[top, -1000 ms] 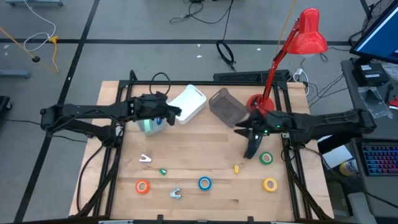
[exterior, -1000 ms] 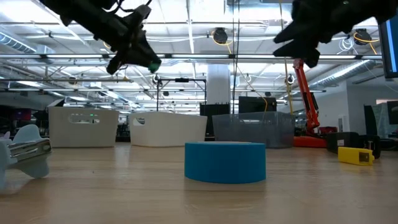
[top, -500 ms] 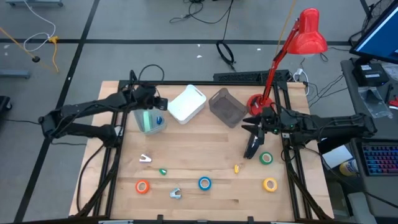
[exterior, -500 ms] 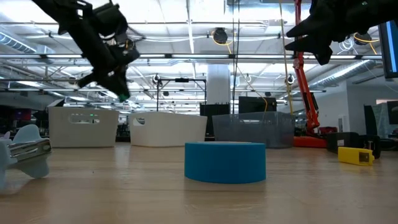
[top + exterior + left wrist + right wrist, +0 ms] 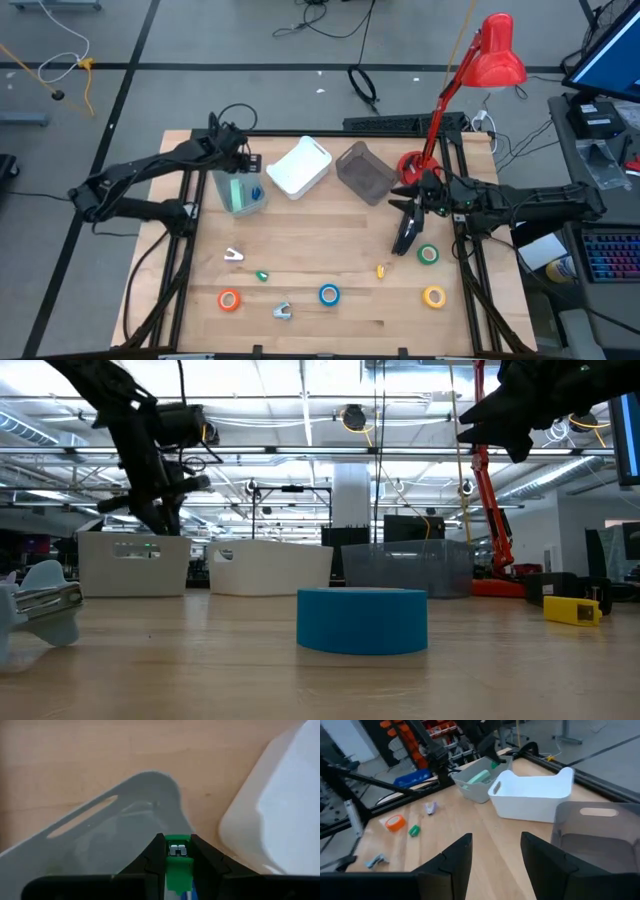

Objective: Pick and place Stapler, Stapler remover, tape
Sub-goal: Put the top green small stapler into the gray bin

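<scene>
- The left arm reaches across the desk (image 5: 320, 225)'s far left corner; its left gripper (image 5: 177, 851) hangs over the grey bin (image 5: 240, 192), fingers clamped on a green stapler (image 5: 177, 865).
- The right gripper (image 5: 403, 243) hovers beside the green tape (image 5: 429, 254), fingers apart.
- Three bins stand along the far edge.
- Four tape rolls lie near the front: green, yellow (image 5: 434, 296), blue (image 5: 329, 294) and orange (image 5: 229, 299).

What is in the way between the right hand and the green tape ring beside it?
Nothing that shows. The right hand hangs open above the table, close beside the green tape, with only bare wood below. The left hand is far off over the grey bin, gripping a green stapler.
</scene>
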Controlling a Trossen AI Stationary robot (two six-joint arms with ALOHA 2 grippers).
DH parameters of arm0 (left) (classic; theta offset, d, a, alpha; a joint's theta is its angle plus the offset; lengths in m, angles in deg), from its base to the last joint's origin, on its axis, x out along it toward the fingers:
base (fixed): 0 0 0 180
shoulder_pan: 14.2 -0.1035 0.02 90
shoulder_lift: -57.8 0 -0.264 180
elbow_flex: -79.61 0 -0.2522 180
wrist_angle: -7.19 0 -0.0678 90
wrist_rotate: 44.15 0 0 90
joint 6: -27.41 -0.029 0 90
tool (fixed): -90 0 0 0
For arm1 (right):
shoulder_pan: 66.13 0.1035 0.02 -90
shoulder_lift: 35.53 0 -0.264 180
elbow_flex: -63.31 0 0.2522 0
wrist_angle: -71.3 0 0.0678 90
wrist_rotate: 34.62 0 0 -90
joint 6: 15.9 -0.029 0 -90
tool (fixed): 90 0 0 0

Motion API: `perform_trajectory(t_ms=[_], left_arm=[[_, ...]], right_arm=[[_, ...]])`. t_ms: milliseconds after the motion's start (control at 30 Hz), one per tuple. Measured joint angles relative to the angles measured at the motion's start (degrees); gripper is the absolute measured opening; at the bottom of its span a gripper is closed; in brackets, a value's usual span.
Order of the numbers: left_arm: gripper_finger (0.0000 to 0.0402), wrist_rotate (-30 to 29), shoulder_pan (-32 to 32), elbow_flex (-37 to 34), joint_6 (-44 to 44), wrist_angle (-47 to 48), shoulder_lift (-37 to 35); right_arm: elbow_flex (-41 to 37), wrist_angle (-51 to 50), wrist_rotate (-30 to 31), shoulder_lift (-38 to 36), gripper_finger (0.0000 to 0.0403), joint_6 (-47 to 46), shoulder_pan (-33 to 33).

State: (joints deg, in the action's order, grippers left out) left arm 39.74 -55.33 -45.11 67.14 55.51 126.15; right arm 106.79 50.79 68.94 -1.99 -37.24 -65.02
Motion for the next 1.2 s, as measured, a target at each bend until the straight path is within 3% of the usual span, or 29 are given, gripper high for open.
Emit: perform_trajectory(t_ms=[567,1200], left_arm=[[0.0075,2.6,-4.9,0.0,-3.2,-4.0,10.0],[0.0077,3.3,-8.4,0.0,-12.0,-4.4,10.4]], right_arm=[[0.0,0.0,0.3,0.0,0.0160,-0.4,0.0],[0.1,0.1,0.3,0.0,0.0160,-0.4,0.0]])
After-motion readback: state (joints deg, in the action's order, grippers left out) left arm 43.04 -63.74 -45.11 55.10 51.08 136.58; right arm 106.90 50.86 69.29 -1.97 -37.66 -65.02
